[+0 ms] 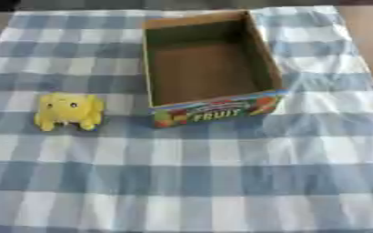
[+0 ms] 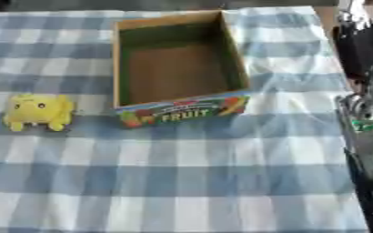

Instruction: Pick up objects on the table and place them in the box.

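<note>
**A:** Left eye view shows the work best. The yellow toy (image 1: 68, 111) sits upright on the checked cloth (image 1: 221, 182), at the left of the cardboard box (image 1: 209, 86), near it but not touching. The box is open at the top and, as far as I see, nothing lies inside. Its front wall carries the word "FRUIT".

**B:** And my hands? Where are they?

**A:** Your left hand shows in neither view. At the right edge of the right eye view there is the right arm (image 2: 369, 91), black with silver parts, standing beside the cloth. I cannot make out a hand there, so whether the fingers are open or closed I cannot tell.

**B:** So which hand do you advise for the toy?

**A:** I think the left one, because the toy lies on your left side and the box is between it and the right arm. Bring the hand in from the left with the fingers open, come down over the toy, and close around its body, not only around the small feet.

**B:** What can go wrong?

**A:** The toy looks soft and round, so it may roll away if you push it from one side. Also lift it higher than the near wall of the box before you move across.
</note>
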